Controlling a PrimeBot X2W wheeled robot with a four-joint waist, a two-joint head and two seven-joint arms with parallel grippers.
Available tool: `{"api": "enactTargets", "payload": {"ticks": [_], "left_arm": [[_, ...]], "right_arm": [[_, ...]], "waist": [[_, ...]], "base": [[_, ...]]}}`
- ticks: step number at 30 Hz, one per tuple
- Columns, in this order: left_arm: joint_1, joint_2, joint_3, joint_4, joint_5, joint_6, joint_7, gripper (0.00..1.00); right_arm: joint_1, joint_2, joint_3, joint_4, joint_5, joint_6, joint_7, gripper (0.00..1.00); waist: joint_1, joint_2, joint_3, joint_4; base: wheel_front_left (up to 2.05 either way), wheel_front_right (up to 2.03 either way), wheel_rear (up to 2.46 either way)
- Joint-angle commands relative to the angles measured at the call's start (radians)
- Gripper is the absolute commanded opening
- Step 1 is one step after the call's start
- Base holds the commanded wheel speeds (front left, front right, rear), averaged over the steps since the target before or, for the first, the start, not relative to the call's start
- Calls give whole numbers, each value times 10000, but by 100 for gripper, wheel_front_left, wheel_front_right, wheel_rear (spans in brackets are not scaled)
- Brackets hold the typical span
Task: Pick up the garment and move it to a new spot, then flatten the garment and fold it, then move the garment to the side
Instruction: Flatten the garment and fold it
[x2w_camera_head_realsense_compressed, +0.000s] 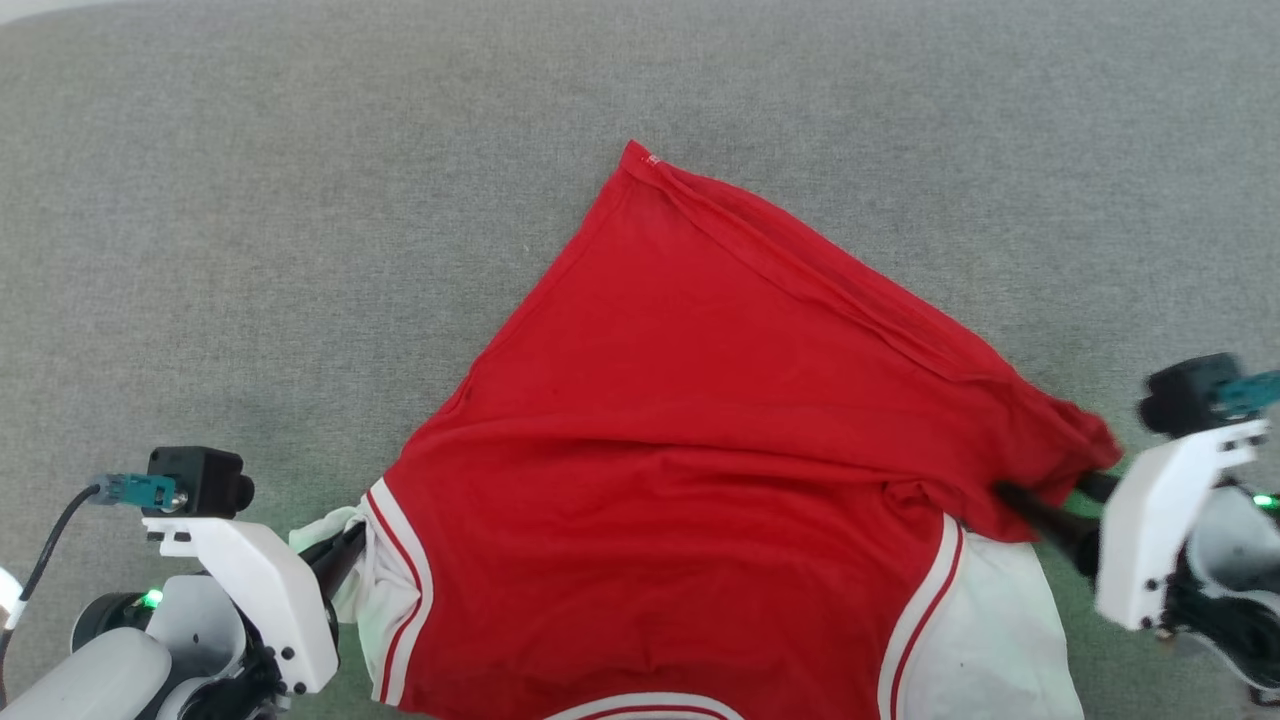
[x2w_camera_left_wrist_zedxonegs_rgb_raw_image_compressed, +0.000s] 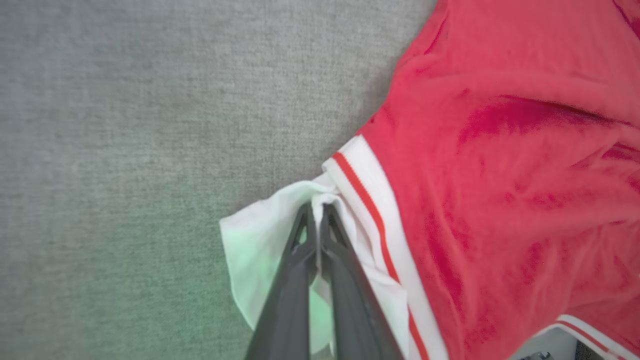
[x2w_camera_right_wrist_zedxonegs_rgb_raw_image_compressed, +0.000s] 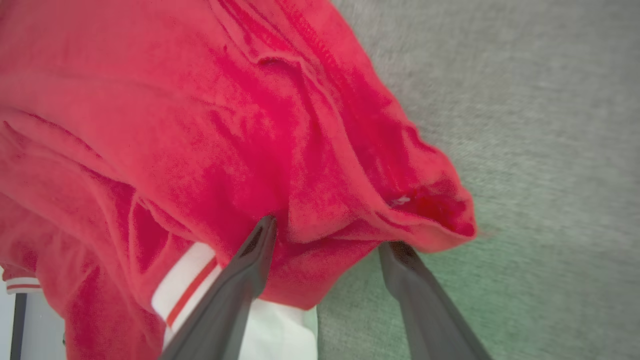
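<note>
A grey woven surface (x2w_camera_head_realsense_compressed: 300, 200), flat and finely textured, lies bare from 9 o'clock through 12 to 3 in the head view, leaving wide open room on every side but the near one. The garment (x2w_camera_head_realsense_compressed: 700, 430), a red jersey of soft matte knit, lies across the middle and down toward 6 o'clock, plain side up, pulled into a rough triangle with its apex at 12. A stitched hem runs as a raised seam from that apex down to 4 o'clock, where the cloth bunches into deep folds. The opposite edge slants straight down to 8 o'clock, and the near end passes out of frame at 6.

White sleeve panels sit at 7 and 5 o'clock, each bordered by white-and-red striped trim (x2w_camera_head_realsense_compressed: 400, 560).

The left gripper (x2w_camera_head_realsense_compressed: 348, 548), at 8 o'clock, has its two dark fingers pressed together on a pinch of the white sleeve (x2w_camera_left_wrist_zedxonegs_rgb_raw_image_compressed: 260, 240), and the cloth wraps over their tips in the left wrist view. The right gripper (x2w_camera_head_realsense_compressed: 1050, 495), at 4 o'clock, stands with its fingers spread wide. The bunched red corner lies between and over their tips in the right wrist view, unclamped.

A small white tag (x2w_camera_head_realsense_compressed: 653, 158) marks the apex, its print too small to read.
</note>
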Motion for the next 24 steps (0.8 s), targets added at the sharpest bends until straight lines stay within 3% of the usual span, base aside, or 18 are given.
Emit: {"api": "enactTargets", "payload": {"ticks": [1, 9, 14, 18, 24], "left_arm": [[111, 5, 38, -38, -30, 13, -89, 0], [212, -111, -74, -119, 14, -21, -120, 0], [-15, -400, -258, -104, 180, -87, -81, 0], [-344, -704, -480, -26, 408, -268, 43, 0], [-1059, -1406, -950, 307, 769, -714, 290, 0]], "right_arm": [[222, 1, -274, -291, -3, -59, 1, 100], [685, 520, -1517, -2954, -293, -39, 581, 100], [-12, 721, -1421, -4038, -683, -39, 640, 100], [-956, 540, -811, -3620, -969, -39, 149, 100], [-2896, -12, 310, -1643, -917, -38, -857, 100]], "waist": [[0, 0, -60, -7], [0, 0, -240, 268], [0, 0, -264, 752], [0, 0, -177, 1267], [0, 0, 88, 2265]], "base": [[0, 0, 0], [0, 0, 0], [0, 0, 0], [0, 0, 0], [0, 0, 0]]}}
